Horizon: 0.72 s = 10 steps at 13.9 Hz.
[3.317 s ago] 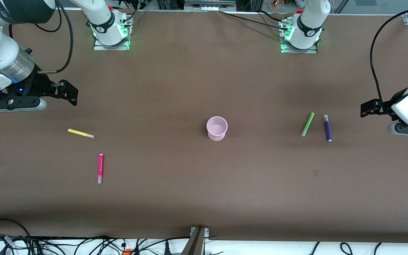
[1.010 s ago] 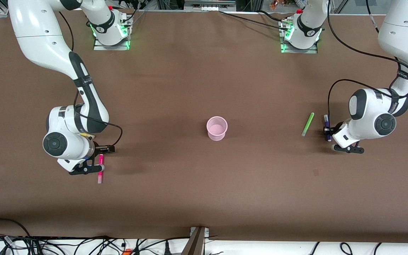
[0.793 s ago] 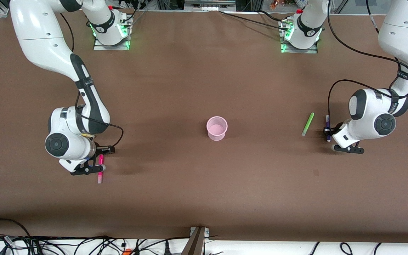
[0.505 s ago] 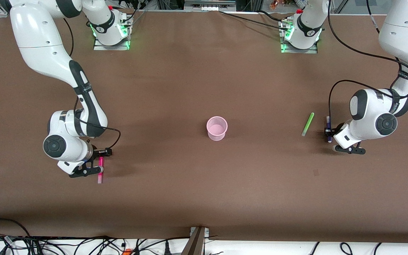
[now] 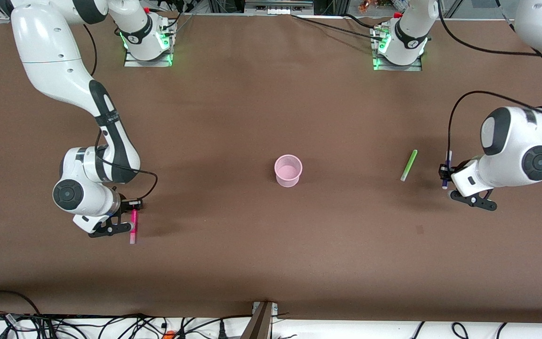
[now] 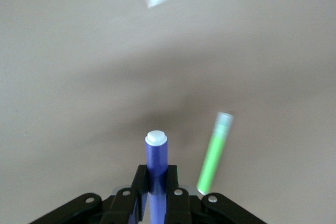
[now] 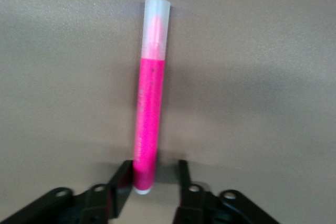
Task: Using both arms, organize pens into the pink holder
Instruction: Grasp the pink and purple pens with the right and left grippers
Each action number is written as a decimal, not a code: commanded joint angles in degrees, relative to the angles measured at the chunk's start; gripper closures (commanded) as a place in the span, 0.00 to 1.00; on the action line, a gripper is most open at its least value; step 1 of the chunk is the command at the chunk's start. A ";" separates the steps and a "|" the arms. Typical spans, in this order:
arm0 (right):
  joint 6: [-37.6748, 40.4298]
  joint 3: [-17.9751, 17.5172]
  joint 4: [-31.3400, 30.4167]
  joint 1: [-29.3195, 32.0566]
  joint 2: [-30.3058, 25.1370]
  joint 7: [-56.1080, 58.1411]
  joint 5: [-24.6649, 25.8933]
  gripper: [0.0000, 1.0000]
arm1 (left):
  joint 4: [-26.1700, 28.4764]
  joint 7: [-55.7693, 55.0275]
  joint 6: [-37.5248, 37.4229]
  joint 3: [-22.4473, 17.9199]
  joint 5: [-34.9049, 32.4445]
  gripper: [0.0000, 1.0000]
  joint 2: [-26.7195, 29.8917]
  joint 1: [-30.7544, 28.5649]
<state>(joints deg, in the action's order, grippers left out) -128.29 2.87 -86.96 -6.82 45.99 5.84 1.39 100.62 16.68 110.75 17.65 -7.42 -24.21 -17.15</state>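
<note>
Toward the left arm's end of the table from the pink holder [image 5: 288,171]: left gripper [image 5: 444,175] clamped on the dark purple pen [image 5: 446,167], lifted clear of the table, pale end poking out past the fingertips. Between that gripper and the holder, flat on the table: light green pen [image 5: 409,165], untouched.

Toward the right arm's end from the holder, somewhat nearer the front camera: magenta-pink pen [image 5: 133,226] lying flat, long axis running toward that camera. Right gripper [image 5: 131,221] down at its coloured end, fingers astride the barrel and square to its axis, one against it, a gap at the other (no grip yet, by the look). Likely next: squeezing across that axis, then lifting and carrying toward the holder.
</note>
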 commanded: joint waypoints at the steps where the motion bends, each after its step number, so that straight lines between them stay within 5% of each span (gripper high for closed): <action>1: -0.30 -0.50 0.38 0.49 0.94 1.10 -0.77 0.81 | -7.17 11.05 -9.56 3.95 4.17 1.00 -0.75 0.36; 5: 0.49 -0.67 0.82 0.31 0.50 1.19 -0.68 1.00 | -8.77 22.04 -10.38 9.68 14.76 1.00 -1.54 0.63; 10: 6.79 -0.85 3.36 -0.21 -0.73 1.28 -0.68 1.00 | -9.12 46.64 -4.79 12.05 35.35 1.00 -9.18 3.78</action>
<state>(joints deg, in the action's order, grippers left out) -126.31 2.40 -86.17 -6.97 45.88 5.88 1.24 93.76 54.24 102.98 28.81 22.76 -29.39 -15.09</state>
